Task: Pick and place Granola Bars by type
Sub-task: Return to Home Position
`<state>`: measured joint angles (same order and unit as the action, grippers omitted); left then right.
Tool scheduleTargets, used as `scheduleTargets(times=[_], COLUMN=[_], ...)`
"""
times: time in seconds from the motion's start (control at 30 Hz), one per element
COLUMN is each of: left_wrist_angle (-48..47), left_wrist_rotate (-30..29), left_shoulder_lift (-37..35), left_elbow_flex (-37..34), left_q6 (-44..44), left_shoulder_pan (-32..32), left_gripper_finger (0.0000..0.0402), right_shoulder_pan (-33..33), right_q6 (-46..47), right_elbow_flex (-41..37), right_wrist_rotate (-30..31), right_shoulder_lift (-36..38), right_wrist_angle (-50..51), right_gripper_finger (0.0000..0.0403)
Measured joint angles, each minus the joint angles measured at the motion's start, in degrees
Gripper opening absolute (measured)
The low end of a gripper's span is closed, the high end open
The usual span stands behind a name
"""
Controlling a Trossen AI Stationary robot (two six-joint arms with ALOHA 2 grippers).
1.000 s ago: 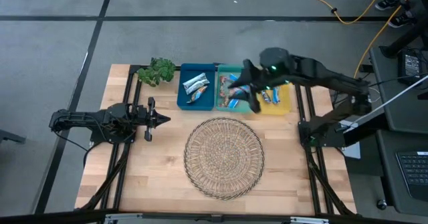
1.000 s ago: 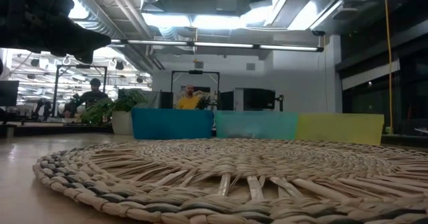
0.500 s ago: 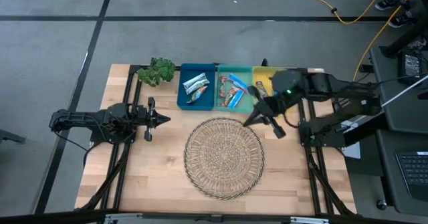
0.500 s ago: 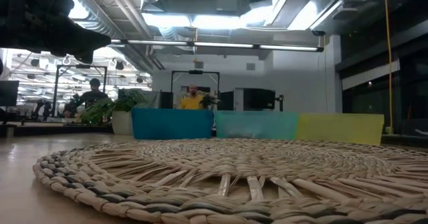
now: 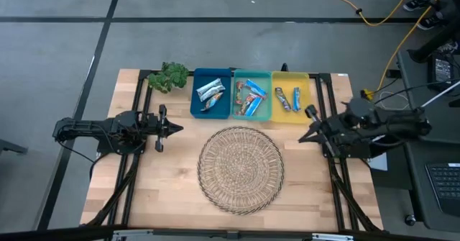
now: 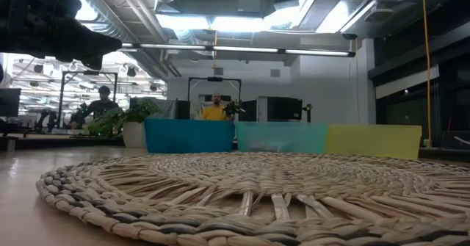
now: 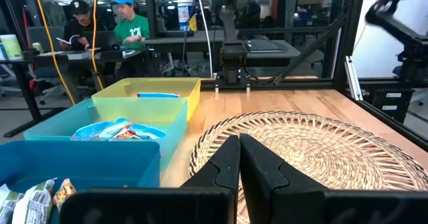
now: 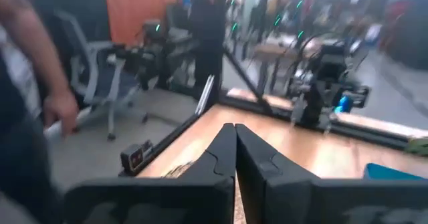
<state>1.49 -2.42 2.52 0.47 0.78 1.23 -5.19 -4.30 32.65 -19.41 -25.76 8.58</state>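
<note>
The granola bars lie sorted in three bins at the table's far edge. Silver-white ones are in the blue bin (image 5: 211,92), blue and red-brown ones in the teal bin (image 5: 251,97), and two in the yellow bin (image 5: 292,98). My left gripper (image 5: 180,129) rests shut at the table's left side, pointing level toward the woven mat (image 5: 241,169). My right gripper (image 5: 301,138) is shut at the table's right side, just right of the mat, and holds nothing. Its own wrist view shows its fingers (image 8: 234,127) closed together.
A green plant (image 5: 170,76) stands left of the blue bin. The round woven mat fills the table's middle. Black frame rails run along both sides of the table. A person's arm (image 8: 40,83) shows beyond the table in the right wrist view, and people sit in the room behind.
My right gripper has drawn back from over the teal and yellow bins toward the table's right edge and its near side. It has come down and levelled out, and now points toward the mat. The bars and bins have stayed put.
</note>
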Motion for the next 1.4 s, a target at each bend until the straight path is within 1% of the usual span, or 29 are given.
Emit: scheduleTargets(times=[0.13, 0.23, 0.27, 0.3, 0.37, 0.43, 0.6, 0.73, 0.87, 1.03, 1.13, 1.2, 1.4], left_wrist_angle=[0.0, 0.0, 0.0, 0.0, 0.1, -0.2, -0.2, 0.0, 0.0, 0.0, -0.1, 0.2, 0.0], left_wrist_rotate=[0.0, 0.0, 0.0, 0.0, 0.0, 0.0, -0.2, -0.5, -0.5, -0.5, -0.5, -0.5, -0.5], left_shoulder_lift=[0.0, 0.0, 0.0, 0.0, -0.1, 0.0, 0.2, 0.2, 0.3, 0.4, 0.4, 0.4, 0.4], left_elbow_flex=[0.0, 0.0, 0.0, 0.0, 0.0, 0.0, 0.0, 0.0, 0.0, 0.0, 0.0, 0.0, 0.0], left_q6=[0.0, 0.0, 0.0, 0.0, 0.0, 0.0, 0.0, 0.0, 0.0, 0.0, 0.0, 0.0, 0.0], left_shoulder_pan=[0.0, 0.0, 0.0, 0.0, 0.0, 0.0, 0.0, 0.0, 0.0, 0.0, 0.0, 0.0, 0.0], left_gripper_finger=[0.0004, 0.0004, 0.0004, 0.0004, 0.0004, 0.0004, 0.0004, 0.0004, 0.0004, 0.0004, 0.0004, 0.0004, 0.0004], right_shoulder_pan=[0.0, 0.0, 0.0, 0.0, 0.0, 0.0, 0.1, 0.2, 0.2, 1.1, 3.0, 3.9, 5.2], right_q6=[3.1, 4.2, 4.1, 4.0, 3.1, 2.0, 1.6, 2.6, 4.3, 2.3, 4.8, 5.6, 7.6], right_elbow_flex=[-11.2, -17.8, -19.5, -20.5, -22.0, -23.2, -27.7, -32.3, -32.3, -32.3, -32.3, -32.3, -32.3], right_wrist_rotate=[2.3, 3.6, 4.2, 5.2, 5.6, 5.4, 7.6, 10.5, 12.3, 12.7, 16.3, 18.0, 18.2], right_shoulder_lift=[14.3, 23.9, 25.9, 25.5, 24.9, 23.8, 25.6, 25.6, 25.3, 25.6, 25.2, 23.9, 22.6], right_wrist_angle=[-7.7, -11.6, -12.3, -14.3, -14.5, -18.8, -21.2, -22.1, -17.4, -15.8, -10.2, -9.8, -9.8], right_gripper_finger=[0.0013, 0.001, 0.0008, 0.0006, 0.0005, 0.0005, 0.0011, 0.0005, 0.0006, 0.0009, 0.0009, 0.0006, 0.0008])
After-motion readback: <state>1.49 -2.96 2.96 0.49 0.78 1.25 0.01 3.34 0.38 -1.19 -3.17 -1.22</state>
